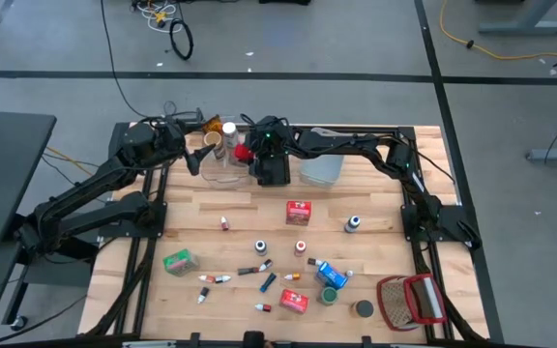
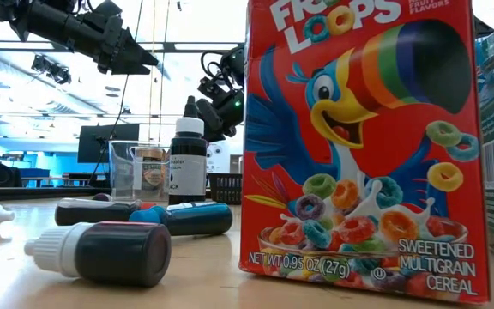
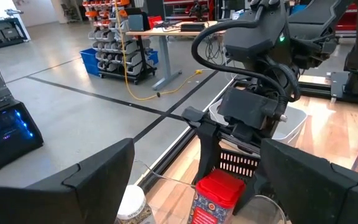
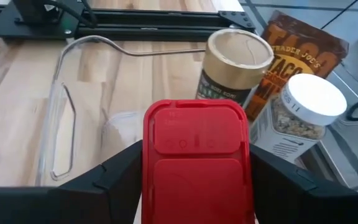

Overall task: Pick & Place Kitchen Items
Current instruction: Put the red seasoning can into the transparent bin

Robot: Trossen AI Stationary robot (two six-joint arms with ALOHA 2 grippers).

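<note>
My right gripper (image 4: pixel 197 168) reaches across the far side of the table and is shut on a red-lidded spice container (image 4: pixel 196 149), over the clear bin (image 1: pixel 222 166). In that bin stand a gold-lidded jar (image 4: pixel 235 68), a white-lidded jar (image 4: pixel 303 109) and a taco seasoning packet (image 4: pixel 297 50). My left gripper (image 3: pixel 197 146) hangs open just left of the bin, pointing at the container and touching nothing. Other kitchen items lie loose on the table: a red box (image 1: pixel 299 212), a green box (image 1: pixel 177 261) and small tubes (image 1: pixel 216 278). My right gripper pinches the red-lidded container by two opposite sides just under its lid (image 4: pixel 148 155), one finger on each side. The fingers slant down from the table's right. The container sits upright, lid up; whether its base rests in the bin I cannot tell.
A black bin (image 1: pixel 274 172) and a grey-blue bin (image 1: pixel 322 170) stand right of the clear one. A red-and-white wire basket (image 1: pixel 412 300) lies at the near right corner. A cereal box (image 2: pixel 358 146) and a dark tube (image 2: pixel 101 251) fill the low view's foreground.
</note>
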